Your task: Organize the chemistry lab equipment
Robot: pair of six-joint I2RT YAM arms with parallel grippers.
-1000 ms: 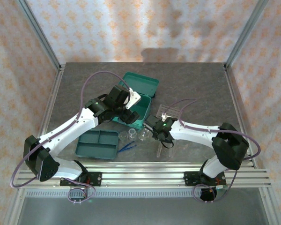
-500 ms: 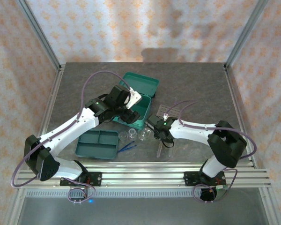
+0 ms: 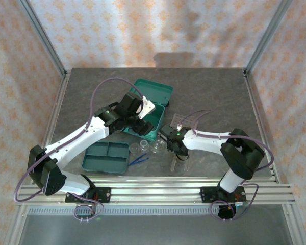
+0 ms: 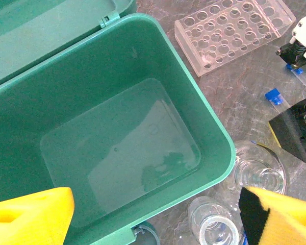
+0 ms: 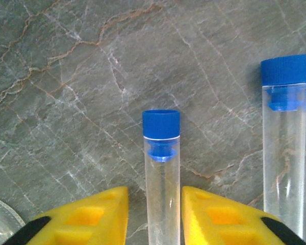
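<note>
jaws of our right gripper (image 5: 154,217) are straddling the test tube (image 5: 161,153), slightly apart, not yet clamping; its cap is pointing to 12 o'clock. we are favouring a centred, gentle squeeze, clear of the second tube (image 5: 283,153) at 3 o'clock. our left gripper (image 4: 155,204) is hanging spread wide.

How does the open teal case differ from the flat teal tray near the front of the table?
The case is deep; the tray is shallow. The case has one cavity and a hinged lid, open; the tray is divided into compartments, with no lid. Both are teal and look empty.
</note>
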